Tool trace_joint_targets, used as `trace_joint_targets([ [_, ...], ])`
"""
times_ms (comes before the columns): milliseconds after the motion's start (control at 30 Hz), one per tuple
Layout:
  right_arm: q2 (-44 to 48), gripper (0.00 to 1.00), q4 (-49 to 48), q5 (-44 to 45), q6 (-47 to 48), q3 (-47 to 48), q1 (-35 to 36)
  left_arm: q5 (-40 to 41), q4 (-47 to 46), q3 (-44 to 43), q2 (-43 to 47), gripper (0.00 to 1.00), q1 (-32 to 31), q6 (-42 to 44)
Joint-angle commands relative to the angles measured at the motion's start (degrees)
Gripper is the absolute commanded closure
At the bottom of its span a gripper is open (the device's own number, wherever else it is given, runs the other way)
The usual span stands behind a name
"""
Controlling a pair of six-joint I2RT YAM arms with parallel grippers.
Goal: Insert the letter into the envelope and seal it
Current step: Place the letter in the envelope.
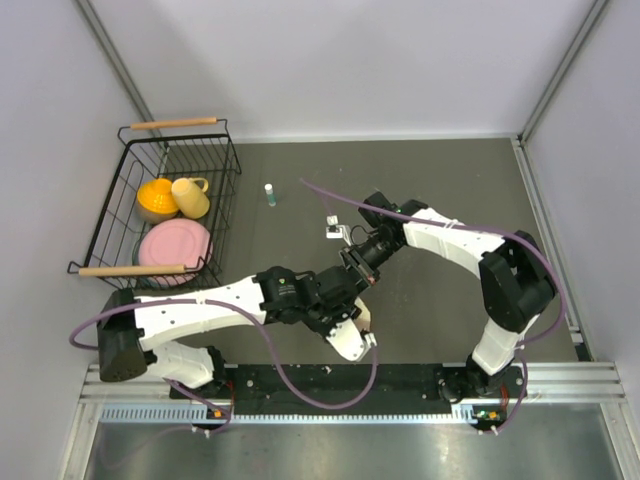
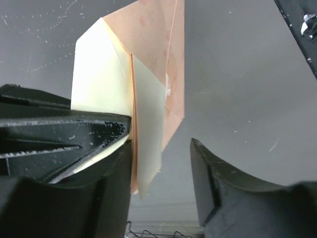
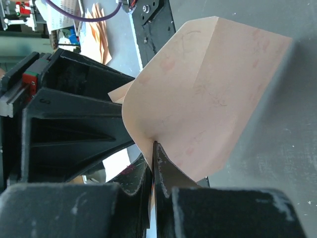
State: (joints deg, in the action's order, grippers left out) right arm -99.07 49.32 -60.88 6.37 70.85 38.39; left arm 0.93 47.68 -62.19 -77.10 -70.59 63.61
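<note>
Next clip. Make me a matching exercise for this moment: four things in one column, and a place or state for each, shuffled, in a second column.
Things:
1. envelope
2. glue stick
3. pink plate
4. left gripper

Places or states:
a. in the wire basket
b. open, jaws apart
c. on the table, apart from both arms
d. pinched by the right gripper

Pairs: 1-d, 2-c, 3-a, 4-b
</note>
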Motion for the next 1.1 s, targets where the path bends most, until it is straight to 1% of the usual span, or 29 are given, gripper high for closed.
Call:
trace_joint_targets([
  [0, 1.07, 1.00, 0.43, -1.17, 1.10, -0.27, -0.16, -0.57, -2.33, -0.47, 4.06, 0.42, 0.80, -1.03],
  [33, 1.07, 1.00, 0.34, -0.73, 1.45, -0.27, -0.07, -0.58, -2.16, -0.73, 5.46, 0.33, 1.15, -1.47],
  [67, 1.24, 1.00, 0.43, 0.23, 1.54, -0.27, -0.25, -3.54, -2.15, -0.82, 6.43, 0.30, 1.59, -2.17],
  [133, 1.51, 1.00, 0.51, 1.64, 2.24, -0.27, -0.33, -6.45, -2.33, -1.26, 10.01, 0.24, 4.39, -4.72],
  [167, 1.86, 1.00, 0.60, 1.82, 2.50, -0.27, -0.34, -8.38, -2.24, -1.44, 11.34, 0.23, 5.71, -5.51],
  [200, 2.12, 1.00, 0.60, 2.17, 2.77, -0.27, -0.34, -14.23, -2.42, -1.70, 12.66, 0.23, 9.81, -8.04],
  [267, 2.56, 1.00, 0.86, 2.44, 3.82, -0.19, -0.42, -21.98, -3.64, -1.53, 16.62, 0.23, 15.89, -11.22],
  [300, 2.74, 1.00, 0.95, 2.44, 4.17, -0.01, -0.34, -29.51, -3.73, -0.92, 17.76, 0.23, 22.01, -12.62],
  [367, 2.91, 1.00, 1.04, 1.47, 5.31, 0.17, -0.42, -35.00, -5.22, 0.92, 21.02, 0.25, 27.41, -14.21],
  [400, 2.91, 1.00, 1.22, 1.12, 5.75, 0.34, -0.34, -37.81, -6.19, 3.98, 22.16, 0.26, 32.74, -14.39],
  [433, 3.00, 1.00, 1.30, 0.33, 6.37, 0.34, -0.34, -42.80, -7.59, 5.84, 23.82, 0.26, 35.32, -15.27],
  [467, 3.00, 1.00, 1.30, -0.20, 6.81, 0.34, -0.42, -45.29, -9.17, 7.51, 24.19, 0.26, 40.04, -16.06],
  [500, 3.26, 1.00, 1.57, -0.64, 7.25, 0.43, -0.42, -47.66, -9.18, 9.88, 24.28, 0.26, 41.92, -16.07],
  [533, 3.44, 1.00, 1.66, -1.34, 8.12, 0.43, -0.34, -52.30, -9.27, 10.77, 23.84, 0.27, 43.59, -16.59],
  [600, 3.97, 1.00, 2.01, -2.04, 8.92, 0.52, -0.34, -55.14, -11.11, 13.83, 23.14, 0.28, 46.66, -19.05],
  [700, 4.93, 1.00, 3.59, -2.92, 11.20, 1.04, -0.34, -56.82, -17.34, 17.88, 22.52, 0.29, 48.26, -21.78],
  [800, 5.29, 1.00, 5.78, -3.54, 13.57, 1.66, 0.19, -59.54, -20.43, 21.13, 22.08, 0.29, 48.44, -19.24],
  [867, 5.46, 1.00, 7.10, -4.15, 15.33, 1.92, 0.46, -62.35, -20.43, 22.11, 20.59, 0.32, 48.44, -16.17],
  [967, 6.08, 1.00, 7.98, -4.24, 16.57, 2.36, 0.72, -65.61, -17.02, 22.29, 17.61, 0.36, 48.44, -11.08],
  [1067, 6.34, 1.00, 8.68, -4.86, 17.36, 2.80, 0.98, -67.72, -16.39, 22.03, 14.62, 0.40, 48.35, -10.80],
])
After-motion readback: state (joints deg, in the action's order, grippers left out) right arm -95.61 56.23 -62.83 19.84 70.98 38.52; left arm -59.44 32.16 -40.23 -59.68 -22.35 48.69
